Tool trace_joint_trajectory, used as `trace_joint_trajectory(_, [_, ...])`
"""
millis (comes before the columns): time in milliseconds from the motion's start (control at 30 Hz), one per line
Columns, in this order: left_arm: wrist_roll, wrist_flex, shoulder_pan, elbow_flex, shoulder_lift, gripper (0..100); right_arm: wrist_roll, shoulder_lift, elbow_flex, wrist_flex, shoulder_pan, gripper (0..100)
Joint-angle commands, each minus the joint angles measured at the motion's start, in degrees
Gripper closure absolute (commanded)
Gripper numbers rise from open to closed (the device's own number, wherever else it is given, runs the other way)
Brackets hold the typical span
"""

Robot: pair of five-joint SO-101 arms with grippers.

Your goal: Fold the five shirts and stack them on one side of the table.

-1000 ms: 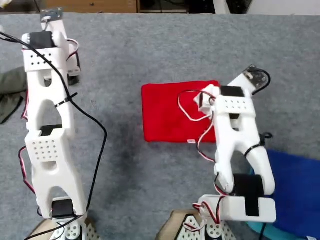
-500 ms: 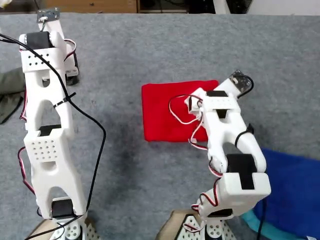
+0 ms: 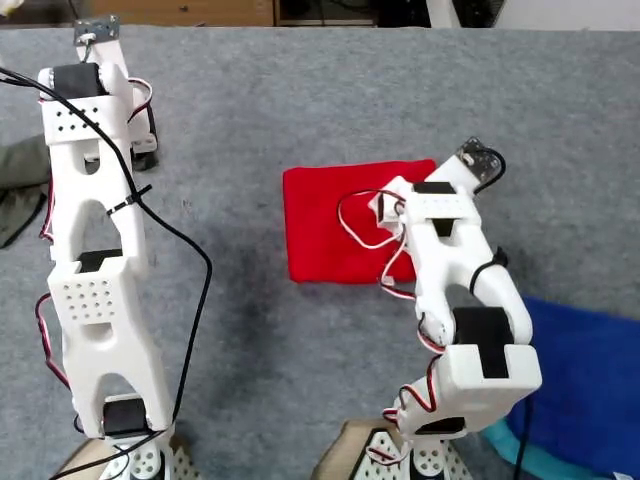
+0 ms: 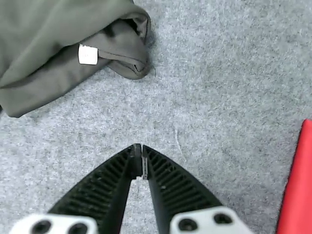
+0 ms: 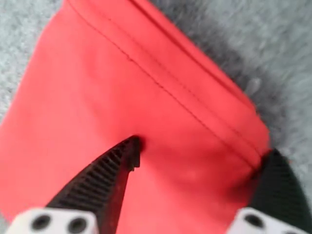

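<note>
Grey table (image 3: pixel 300 100): right gripper (image 5: pixel 201 153) gapes wide over red shirt (image 5: pixel 97 87); left gripper (image 4: pixel 140 156) pinched closed.

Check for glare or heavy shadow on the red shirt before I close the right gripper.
High view: red shirt evenly lit, no glare. Right wrist view: no glare under the open right gripper, only a soft shadow on the table along the shirt's edge.
</note>
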Motion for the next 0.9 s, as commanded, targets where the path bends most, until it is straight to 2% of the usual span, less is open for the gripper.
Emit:
trace_joint_trajectory(0, [-0.3,0.4,-0.7,-0.2,-2.8,98,3.1,-1.0,-0.3,-1.3,-0.5,79.7])
trace_joint_trajectory(133, [-0.3,0.4,-0.9,-0.6,-0.6,98,6.0,-1.4,-0.4,-1.3,-0.3,96.3])
trace_joint_trajectory(367, [-0.1,0.4,-0.9,-0.7,0.4,98,6.6,-1.9,-0.2,-0.9,-0.1,95.5])
trace_joint_trajectory(467, [-0.2,0.4,-0.9,-0.7,0.3,98,6.7,-4.4,0.0,-0.7,0.0,99.8])
trace_joint_trajectory(600, [-0.3,0.4,-0.9,-0.8,0.0,98,6.9,-9.9,-0.2,2.8,3.5,99.5])
trace_joint_trajectory(700, [-0.3,0.4,-1.0,-0.8,-0.1,98,9.7,-14.3,0.0,4.9,7.3,99.5])
trace_joint_trajectory(867, [-0.3,0.4,-1.0,-0.8,-0.1,98,14.3,-20.8,-0.2,14.7,13.0,99.5])
